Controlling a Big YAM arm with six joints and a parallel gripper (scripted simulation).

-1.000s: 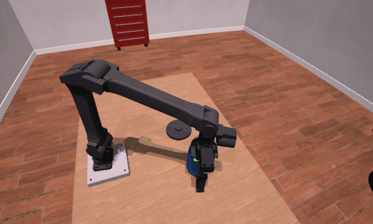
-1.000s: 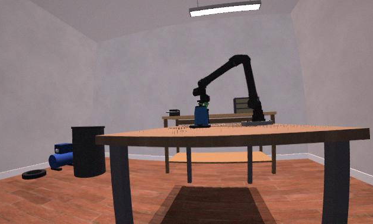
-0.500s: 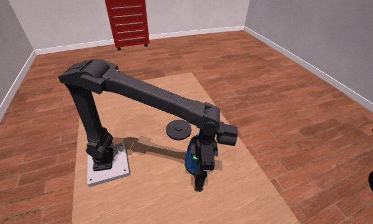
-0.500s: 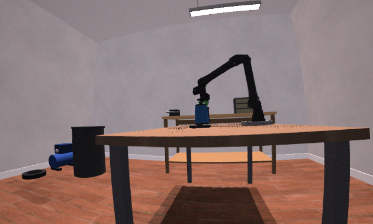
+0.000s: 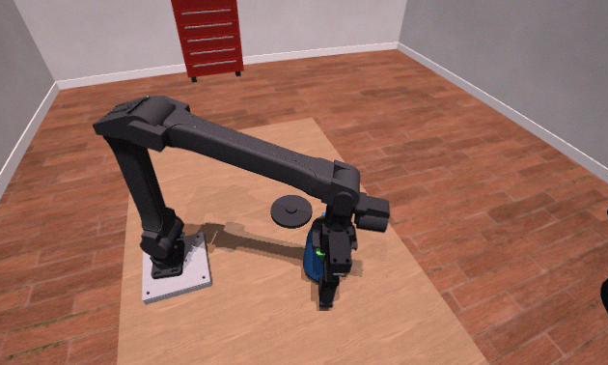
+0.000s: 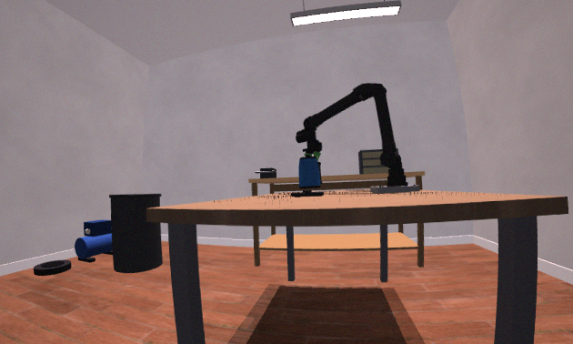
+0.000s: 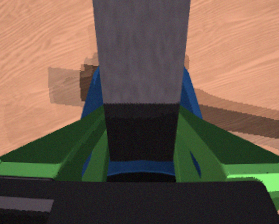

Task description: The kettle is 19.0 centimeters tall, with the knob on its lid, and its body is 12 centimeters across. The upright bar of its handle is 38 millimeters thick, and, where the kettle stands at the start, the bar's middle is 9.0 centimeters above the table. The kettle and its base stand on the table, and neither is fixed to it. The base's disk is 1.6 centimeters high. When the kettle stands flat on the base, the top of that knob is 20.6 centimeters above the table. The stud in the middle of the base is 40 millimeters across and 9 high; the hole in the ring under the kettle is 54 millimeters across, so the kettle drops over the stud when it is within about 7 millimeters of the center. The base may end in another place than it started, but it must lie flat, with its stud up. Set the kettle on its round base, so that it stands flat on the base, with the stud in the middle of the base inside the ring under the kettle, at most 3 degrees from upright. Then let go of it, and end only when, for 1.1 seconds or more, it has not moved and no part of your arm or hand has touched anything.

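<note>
The blue kettle (image 5: pixel 312 254) (image 6: pixel 309 172) hangs upright a little above the wooden table (image 5: pixel 269 319) (image 6: pixel 345 207). My gripper (image 5: pixel 324 254) (image 6: pixel 315 156) (image 7: pixel 141 112) is shut on the kettle's handle bar (image 7: pixel 142 43); its green fingers press on both sides of the bar, and the blue body shows behind them in the wrist view. The round dark base (image 5: pixel 291 210) (image 6: pixel 306 194) lies flat on the table with its stud up. It is apart from the kettle, a short way behind and to the left of it in the top view. The kettle's underside is hidden.
The arm's grey mounting plate (image 5: pixel 175 285) (image 6: pixel 395 188) sits on the table's left side. A red drawer cabinet (image 5: pixel 207 36) stands at the far wall. A black bin (image 6: pixel 135 232), a blue cylinder (image 6: pixel 94 245) and a second table (image 6: pixel 345 178) stand on the floor.
</note>
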